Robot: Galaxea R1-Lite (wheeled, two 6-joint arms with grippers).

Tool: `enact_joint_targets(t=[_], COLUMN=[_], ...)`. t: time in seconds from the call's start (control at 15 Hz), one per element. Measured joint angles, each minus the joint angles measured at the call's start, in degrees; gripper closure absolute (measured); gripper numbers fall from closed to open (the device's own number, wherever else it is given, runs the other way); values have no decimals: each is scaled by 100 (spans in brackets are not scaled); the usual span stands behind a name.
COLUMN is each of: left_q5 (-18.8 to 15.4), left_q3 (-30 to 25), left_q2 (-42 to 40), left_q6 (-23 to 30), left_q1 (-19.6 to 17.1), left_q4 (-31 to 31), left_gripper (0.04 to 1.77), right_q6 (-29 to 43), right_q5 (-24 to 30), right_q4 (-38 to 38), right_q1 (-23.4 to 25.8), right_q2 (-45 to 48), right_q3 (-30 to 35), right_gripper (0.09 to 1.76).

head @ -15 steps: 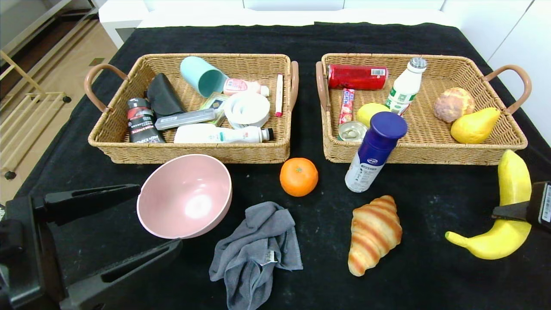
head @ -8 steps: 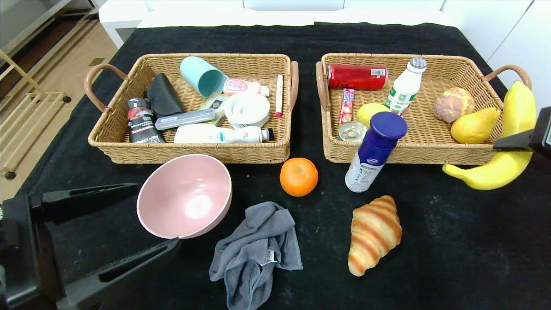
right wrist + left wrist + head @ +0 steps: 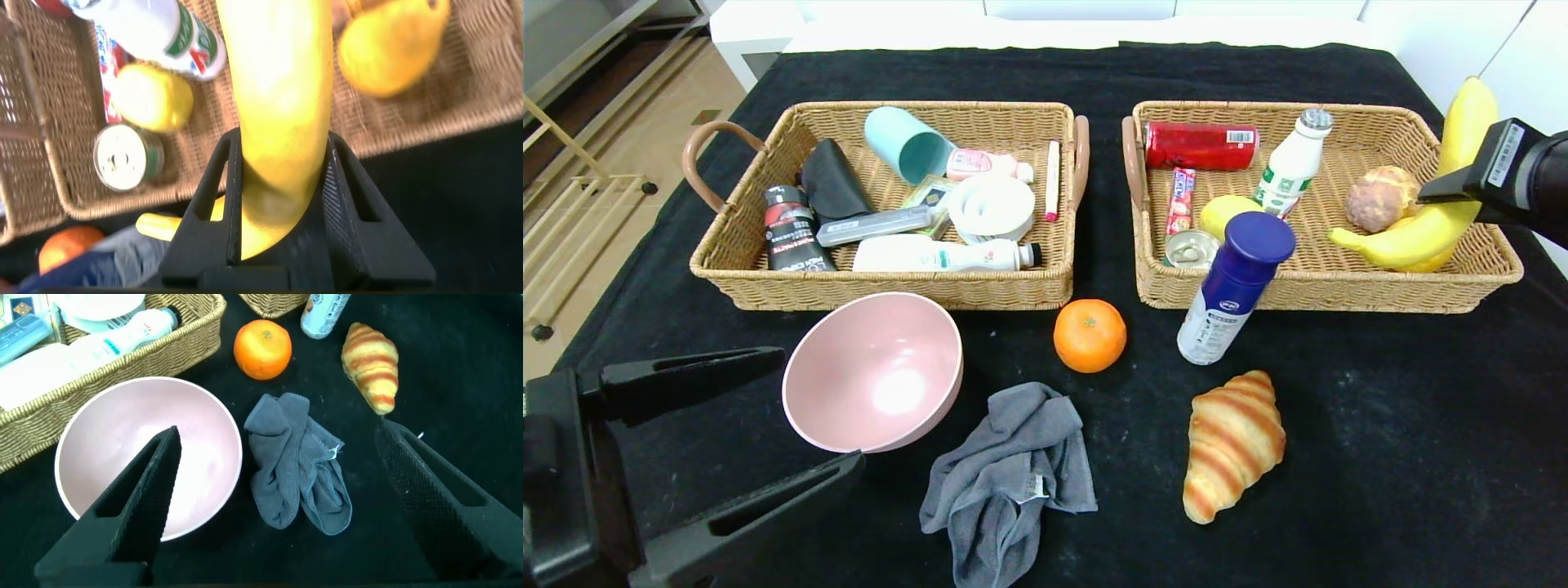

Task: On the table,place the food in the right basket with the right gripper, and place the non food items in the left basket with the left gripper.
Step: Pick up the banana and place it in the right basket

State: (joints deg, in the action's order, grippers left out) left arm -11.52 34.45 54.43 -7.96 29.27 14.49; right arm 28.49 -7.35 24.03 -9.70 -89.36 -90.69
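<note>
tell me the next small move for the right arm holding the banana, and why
Probably move the banana left, lower it into the right basket and then open the jaws. The right gripper is shut on it and holds it over the basket's right end, above the pear, so it still has to go left to the free space for the drop.

White panelled wall (image 3: 1494, 49) rose behind and to the right, white furniture (image 3: 760, 33) stood at the far edge, pale wood floor (image 3: 621, 122) lay at left, light wooden rack (image 3: 572, 204) stood there, bright even lighting.
</note>
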Motion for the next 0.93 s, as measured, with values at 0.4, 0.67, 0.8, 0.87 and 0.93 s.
enact_joint_targets(t=[0.4,0.67,0.8,0.87,0.93], left_q5=[-2,-2,-2,-2,-2], left_q3=[0,0,0,0,0], left_q2=[-11,-38,-49,-50,-52], left_q6=[2,0,0,2,2], left_q1=[0,0,0,0,0], left_q4=[6,6,9,9,9], left_gripper=[9,9,9,9,9], right_q6=[-44,-52,-51,-51,-51], right_q5=[0,-6,-2,2,2], right_q4=[-647,-703,-708,-703,-702], right_q1=[15,15,15,15,12], right_q2=[-518,-649,-662,-662,-664], right_q3=[-217,-230,-236,-236,-236], right_gripper=[121,115,93,83,75])
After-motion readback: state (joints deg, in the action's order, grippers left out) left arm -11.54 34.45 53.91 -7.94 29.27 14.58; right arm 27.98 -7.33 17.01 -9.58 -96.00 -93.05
